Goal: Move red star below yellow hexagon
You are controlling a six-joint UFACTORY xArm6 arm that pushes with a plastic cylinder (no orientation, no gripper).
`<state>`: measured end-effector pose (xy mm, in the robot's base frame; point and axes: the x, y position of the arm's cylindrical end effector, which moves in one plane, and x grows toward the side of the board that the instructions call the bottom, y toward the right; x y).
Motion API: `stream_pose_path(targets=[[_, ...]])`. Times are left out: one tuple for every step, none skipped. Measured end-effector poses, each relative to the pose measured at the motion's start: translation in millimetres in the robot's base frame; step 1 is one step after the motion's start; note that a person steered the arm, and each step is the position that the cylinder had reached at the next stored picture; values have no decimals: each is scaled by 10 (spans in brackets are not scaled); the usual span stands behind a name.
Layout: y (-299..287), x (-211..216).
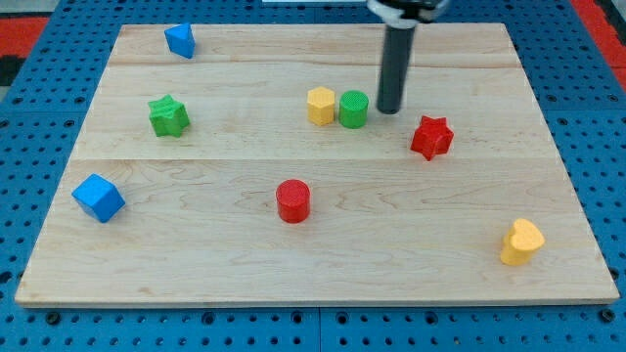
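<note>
A lab or test bench, by the look of it: a pale wooden table point(293, 254) lies on a blue metal base point(29, 147) drilled with a regular grid of holes, and small plastic blocks are scattered over it.

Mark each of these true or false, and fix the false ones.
1. The red star lies right of the green cylinder. True.
2. My tip touches the red star. False: it stands apart from the star, up and to its left, just right of the green cylinder.
3. The yellow hexagon and the green cylinder sit side by side. True.
4. The red cylinder sits above the yellow hexagon. False: it lies below it, toward the view's bottom.
5. The green star is at the board's right edge. False: it is on the left half.
</note>
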<state>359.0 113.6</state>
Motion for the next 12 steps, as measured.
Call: stream_pose_path(targets=[[574, 18], [976, 539], [1325, 959], [1059, 645], [658, 610], [478, 420], [261, 509], [261, 719], [-126, 664], [-427, 678], [-448, 848], [-643, 941]])
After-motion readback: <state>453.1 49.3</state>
